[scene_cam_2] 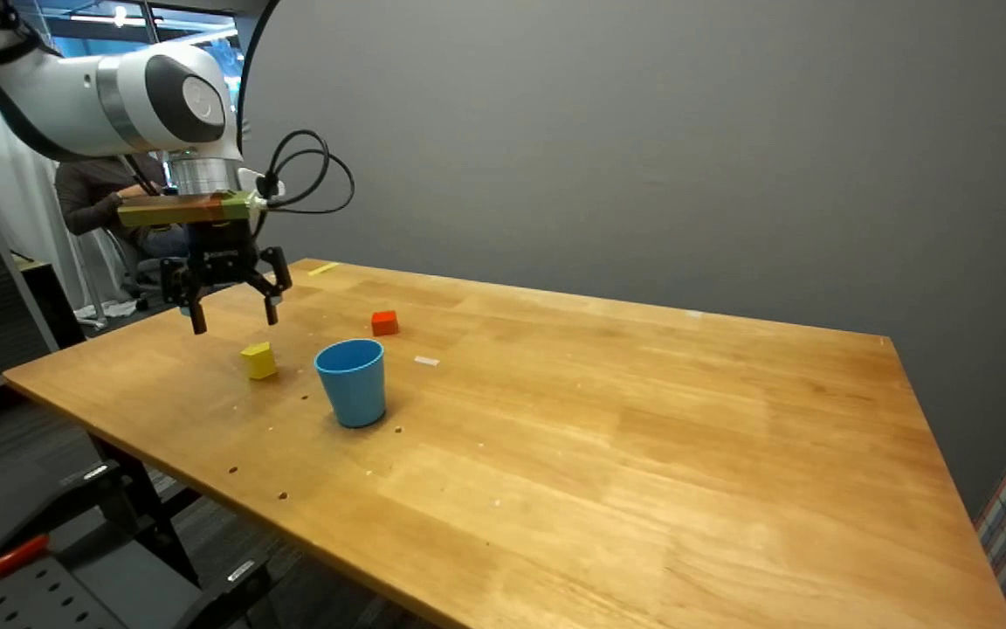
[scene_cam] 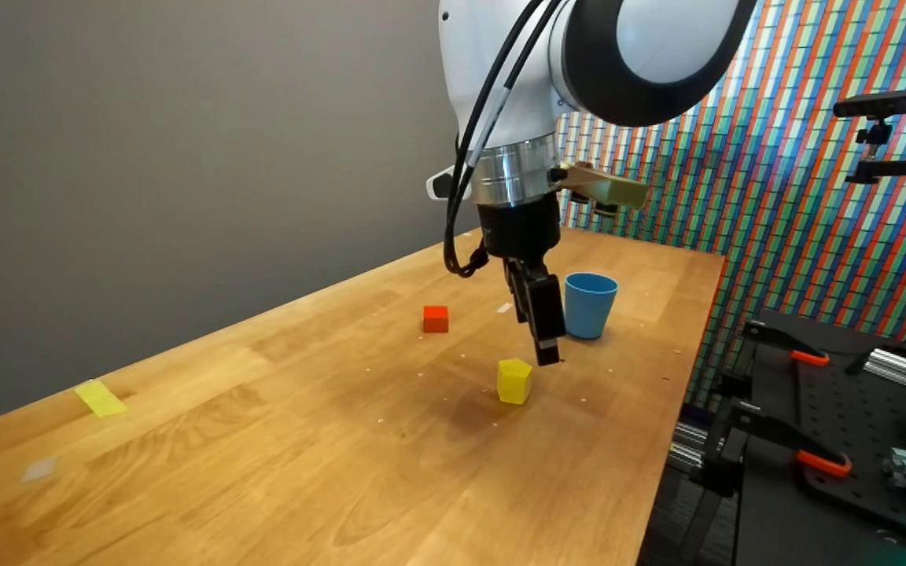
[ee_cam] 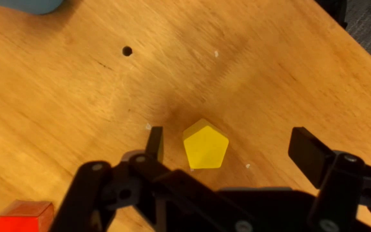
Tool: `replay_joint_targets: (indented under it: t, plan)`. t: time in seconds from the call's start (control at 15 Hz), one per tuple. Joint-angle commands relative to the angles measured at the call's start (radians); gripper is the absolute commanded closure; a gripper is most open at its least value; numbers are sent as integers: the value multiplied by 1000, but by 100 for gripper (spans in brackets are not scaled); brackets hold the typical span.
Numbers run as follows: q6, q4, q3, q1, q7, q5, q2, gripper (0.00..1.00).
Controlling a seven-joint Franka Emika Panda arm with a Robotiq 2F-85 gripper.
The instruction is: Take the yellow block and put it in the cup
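The tool (scene_cam_2: 235,325) hangs spread above the yellow block (ee_cam: 206,148). Uneven contact (the block looks off-centre) could twist it.

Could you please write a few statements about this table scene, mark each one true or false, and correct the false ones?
1. The gripper hangs open above the wooden table. True.
2. The blue cup lies on its side. False: it stands upright.
3. The yellow pentagonal block rests on the table. True.
4. The yellow pentagonal block touches the cup. False: they stand apart, with table showing between them.
5. The red block lies outside the cup. True.
6. In the wrist view, the red block shows between the gripper's jaws. False: the yellow pentagonal block shows there; the red block is at the lower left.
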Motion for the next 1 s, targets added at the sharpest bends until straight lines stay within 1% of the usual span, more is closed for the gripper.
replay_joint_targets:
  t: [0.0, 0.2, 0.8, 0.87, 0.93]
  plan:
    - [36, 42, -2, -24, -59, 10, 55, 0]
    - [51, 56, 5, -34, -93, 17, 86, 0]
    - [42, 93, 28, -70, -169, 118, 151, 0]
    - [51, 92, 26, -70, -172, 119, 156, 25]
    - [53, 92, 24, -69, -173, 114, 161, 26]
